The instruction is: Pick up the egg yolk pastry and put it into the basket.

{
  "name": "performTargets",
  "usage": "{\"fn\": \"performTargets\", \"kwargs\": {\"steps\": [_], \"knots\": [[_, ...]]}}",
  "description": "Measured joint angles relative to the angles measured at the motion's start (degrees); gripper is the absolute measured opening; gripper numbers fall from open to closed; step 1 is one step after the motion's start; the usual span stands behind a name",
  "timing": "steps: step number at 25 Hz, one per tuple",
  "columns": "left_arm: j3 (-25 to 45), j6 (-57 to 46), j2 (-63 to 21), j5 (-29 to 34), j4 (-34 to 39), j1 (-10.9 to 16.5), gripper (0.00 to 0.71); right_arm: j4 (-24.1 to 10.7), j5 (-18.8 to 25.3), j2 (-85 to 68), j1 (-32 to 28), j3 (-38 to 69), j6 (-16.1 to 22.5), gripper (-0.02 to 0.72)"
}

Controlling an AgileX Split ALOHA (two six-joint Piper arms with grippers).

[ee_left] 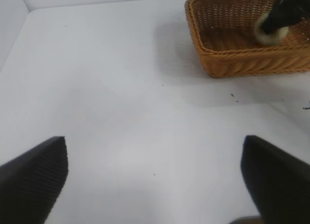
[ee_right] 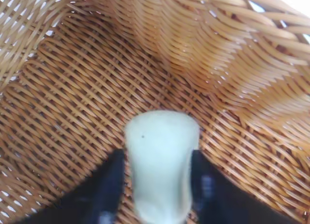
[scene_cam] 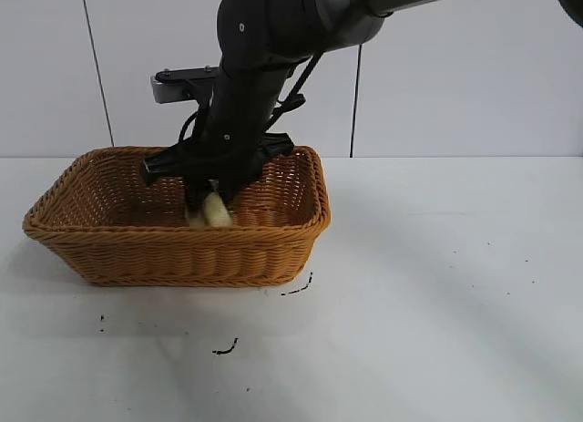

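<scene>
The orange-brown wicker basket stands on the white table at the left. My right gripper reaches down into it from above. The pale cream egg yolk pastry sits between its two black fingers, low over the woven floor of the basket. A thin strip of wicker shows between one finger and the pastry, so the jaws stand slightly apart from it. From the outside the pastry shows just below the fingers, behind the near wall. My left gripper hangs open over bare table, away from the basket.
White table surface spreads to the right of and in front of the basket. Small dark scuff marks lie near the basket's front. A white wall stands behind.
</scene>
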Motion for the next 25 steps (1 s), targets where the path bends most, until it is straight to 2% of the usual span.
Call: {"fn": "performTargets", "kwargs": {"steps": [5, 13, 20, 25], "knots": [[0.00, 0.00, 0.00, 0.00, 0.00, 0.00, 0.697, -1.93, 3.54, -4.39, 0.00, -3.81, 0.00, 0.584], [0.00, 0.00, 0.00, 0.00, 0.00, 0.00, 0.697, -2.36, 13.80, -6.82, -2.33, -11.77, 1.91, 0.584], [0.00, 0.00, 0.00, 0.00, 0.00, 0.00, 0.697, -4.63, 17.61, -6.82, -10.67, -12.51, 2.53, 0.584], [0.00, 0.00, 0.00, 0.00, 0.00, 0.00, 0.697, -5.83, 20.49, -6.82, -20.15, -12.51, 2.53, 0.584]]}}
